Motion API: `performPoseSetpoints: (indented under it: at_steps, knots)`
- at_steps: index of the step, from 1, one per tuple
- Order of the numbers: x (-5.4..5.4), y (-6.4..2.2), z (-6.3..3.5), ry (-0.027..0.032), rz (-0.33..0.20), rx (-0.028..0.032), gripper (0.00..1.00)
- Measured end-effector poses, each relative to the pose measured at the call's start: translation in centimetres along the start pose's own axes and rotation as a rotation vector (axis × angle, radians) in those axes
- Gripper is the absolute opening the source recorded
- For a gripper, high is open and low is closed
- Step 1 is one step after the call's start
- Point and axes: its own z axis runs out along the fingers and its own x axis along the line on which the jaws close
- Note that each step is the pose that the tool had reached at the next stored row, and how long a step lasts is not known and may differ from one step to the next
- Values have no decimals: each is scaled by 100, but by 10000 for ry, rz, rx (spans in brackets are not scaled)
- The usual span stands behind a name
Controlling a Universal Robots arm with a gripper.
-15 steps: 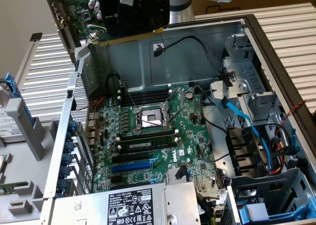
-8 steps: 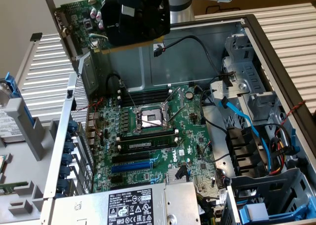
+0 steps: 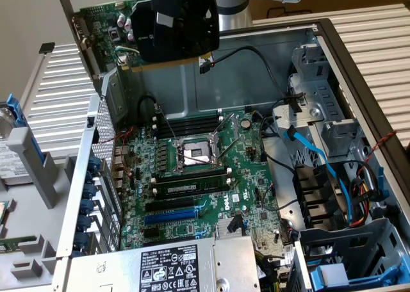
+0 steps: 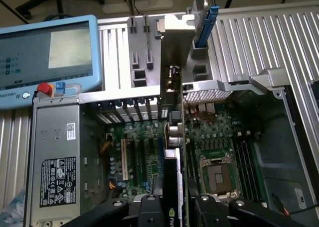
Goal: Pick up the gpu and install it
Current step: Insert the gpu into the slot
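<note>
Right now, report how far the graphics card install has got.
Done: the small green graphics card with the black fan shroud is picked up. In hand: the gripper is shut on it, holding it on edge above the open grey metal case. Left: it sits in no slot; the blue expansion slot on the large green motherboard stands empty.

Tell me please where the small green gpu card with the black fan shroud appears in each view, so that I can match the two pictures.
Exterior view: the small green gpu card with black fan shroud is at the top centre, in the air above the open grey computer case.
Wrist view: the gpu card is seen edge-on, straight ahead of the camera, over the large green motherboard.
Shared landmark: the square silver CPU socket.
</note>
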Motion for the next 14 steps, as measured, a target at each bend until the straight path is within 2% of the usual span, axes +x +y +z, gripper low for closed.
performPoseSetpoints:
  at_steps: [1,2,3,5,9,13,14]
  knots:
    - [0,0,0,0,1,0,29]
    - [2,-1,1,-24,-1,-3,29]
    - [3,-2,1,-94,-4,-11,29]
    - [10,-2,1,-291,-49,-41,29]
    - [18,-3,0,-434,-1,-85,29]
    - [18,-3,1,-435,-1,-88,29]
    - [19,-4,0,-431,1,-116,29]
